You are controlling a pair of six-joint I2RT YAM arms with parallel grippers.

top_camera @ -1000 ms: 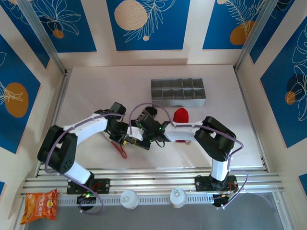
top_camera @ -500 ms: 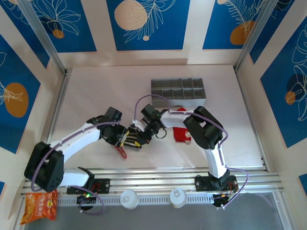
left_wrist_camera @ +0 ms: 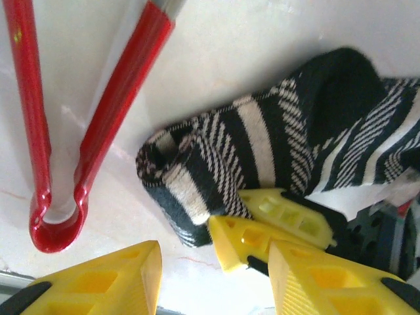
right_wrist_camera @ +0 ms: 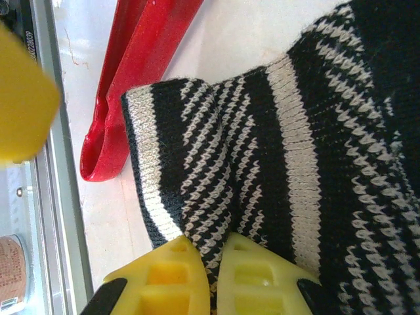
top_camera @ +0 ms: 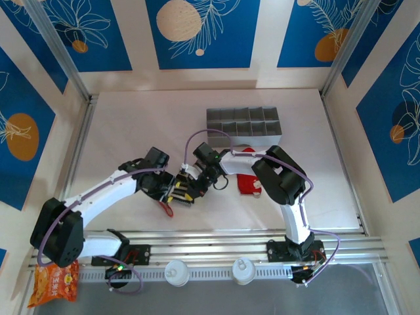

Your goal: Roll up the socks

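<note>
Black, grey-white striped fabric sock [left_wrist_camera: 262,151], mid-table toward the near edge, beside thin red-handled tongs [left_wrist_camera: 125,85]. Both arms are over it. The right gripper [right_wrist_camera: 213,262] is clamped on its rolled end, while the left gripper [left_wrist_camera: 215,248] stands apart and is half open. Rolling seems under way; the short bright red sock [top_camera: 248,186] waits.

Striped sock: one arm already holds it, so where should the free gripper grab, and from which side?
Probably the rolled end of the striped sock: it is a thick bunch raised off the table. The right gripper is shut on the fabric just behind it, so the open left gripper should come from the side facing the red tongs, clear of them.
</note>
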